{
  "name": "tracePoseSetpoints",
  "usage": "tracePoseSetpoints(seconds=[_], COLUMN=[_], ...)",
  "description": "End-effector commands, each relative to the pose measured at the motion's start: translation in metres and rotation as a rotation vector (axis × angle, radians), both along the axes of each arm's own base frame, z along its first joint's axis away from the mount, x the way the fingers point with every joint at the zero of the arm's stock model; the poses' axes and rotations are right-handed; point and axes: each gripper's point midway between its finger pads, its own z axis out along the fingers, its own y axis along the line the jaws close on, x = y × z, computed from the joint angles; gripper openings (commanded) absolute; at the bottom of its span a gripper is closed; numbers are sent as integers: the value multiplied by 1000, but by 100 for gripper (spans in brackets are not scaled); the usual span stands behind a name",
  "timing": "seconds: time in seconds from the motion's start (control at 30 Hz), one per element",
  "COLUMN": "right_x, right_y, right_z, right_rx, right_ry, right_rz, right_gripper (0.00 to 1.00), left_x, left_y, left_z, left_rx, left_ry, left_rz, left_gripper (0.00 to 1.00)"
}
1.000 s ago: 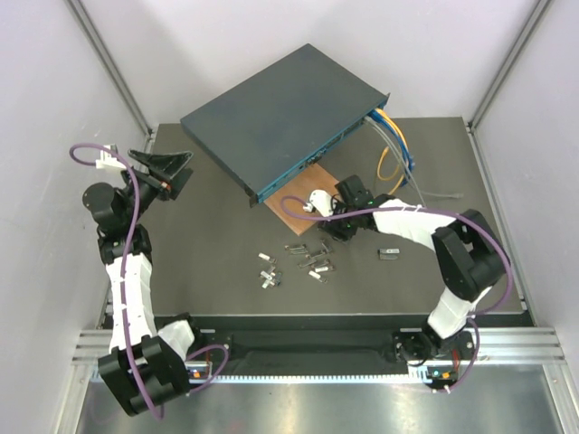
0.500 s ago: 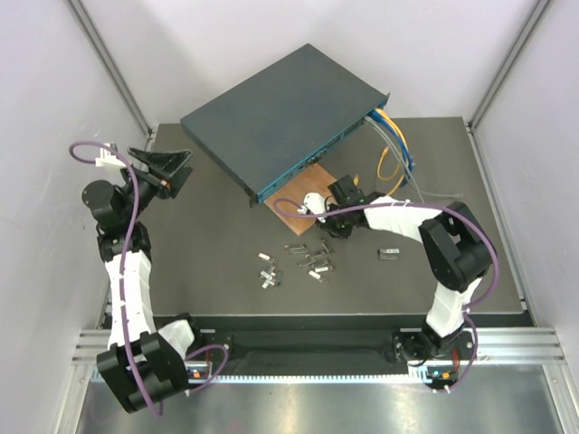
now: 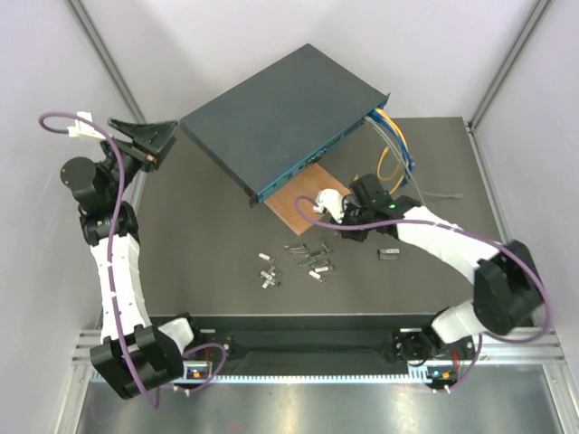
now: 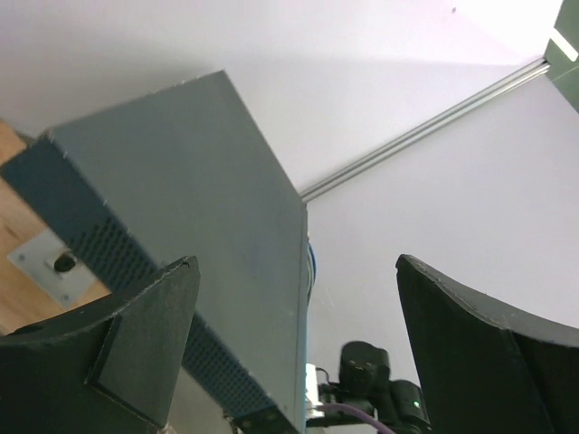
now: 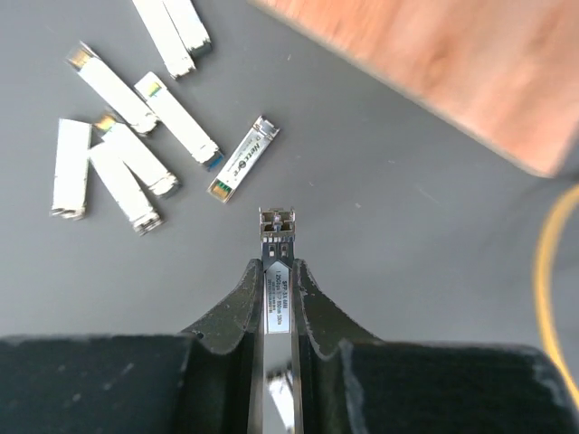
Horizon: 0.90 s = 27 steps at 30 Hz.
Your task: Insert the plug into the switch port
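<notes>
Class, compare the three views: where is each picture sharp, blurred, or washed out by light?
Right wrist view: the plug in the right gripper and the loose plugs are sharp; the brown board is blurred. Left wrist view: the switch is clear, the left gripper is a dark silhouette, the wall is washed out at top right. Top external view: even light, soft shadows.

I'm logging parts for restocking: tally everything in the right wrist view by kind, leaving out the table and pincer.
Loose plugs: 8
Held plug: 1
Brown board: 1
Yellow cable: 1
Total: 11
</notes>
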Motion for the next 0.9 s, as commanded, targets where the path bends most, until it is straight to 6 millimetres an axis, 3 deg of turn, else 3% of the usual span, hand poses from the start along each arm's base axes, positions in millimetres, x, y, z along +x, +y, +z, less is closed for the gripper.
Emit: tracePoseSetpoints(seconds=[0.0, 0.03, 0.17, 0.2, 0.23, 0.27, 0.3, 0.33, 0.37, 0.4, 0.43, 0.47, 0.53, 0.57, 0.63, 0.67, 0.7, 0.87], right_x=[-5, -6, -8, -4, -2, -3, 4, 8, 8, 19, 22, 23, 30, 30, 24, 18, 19, 20], right_y=[0, -1, -4, -8, -10, -9, -14, -17, -16, -23, -26, -25, -31, -32, -30, -33, -32, -36], right_z=[56, 67, 119, 143, 156, 168, 191, 203, 216, 238, 251, 263, 298, 307, 330, 343, 338, 357], right_rx=[126, 153, 286, 347, 384, 434, 501, 543, 600, 681, 732, 786, 943, 989, 1103, 1147, 1194, 1345], right_ry=[-32, -37, -65, -88, -92, -83, -99, -99, -87, -91, -92, -78, -76, -75, -111, -151, -111, -112], right_rz=[-39, -48, -95, -136, -152, -152, -198, -223, -219, -277, -294, -298, -358, -360, -346, -341, -374, -419], right_gripper=[0, 0, 0, 0, 0, 0, 0, 0, 0, 0, 0, 0, 0, 0, 0, 0, 0, 0], left_x=[2, 0, -3, 0, -4, -5, 3, 0, -1, 0, 2, 1, 6, 1, 8, -3, -5, -30], left_y=[5, 4, -4, -12, -20, -42, -48, -62, -96, -112, -122, -152, -170, -199, -219, -244, -255, -324], left_z=[40, 55, 85, 83, 96, 96, 85, 93, 86, 71, 75, 65, 53, 41, 23, 19, 14, -13], left_rx=[26, 36, 91, 135, 178, 208, 288, 335, 364, 450, 484, 515, 647, 690, 822, 855, 913, 1026], left_ry=[-110, -146, -230, -233, -270, -275, -258, -278, -280, -277, -293, -295, -314, -323, -340, -364, -394, -445], left_rz=[24, 17, -21, -27, -26, -74, -48, -56, -135, -165, -151, -218, -207, -268, -273, -315, -324, -411], left_gripper=[94, 94, 93, 93, 93, 93, 93, 93, 92, 92, 91, 91, 89, 89, 89, 89, 89, 85])
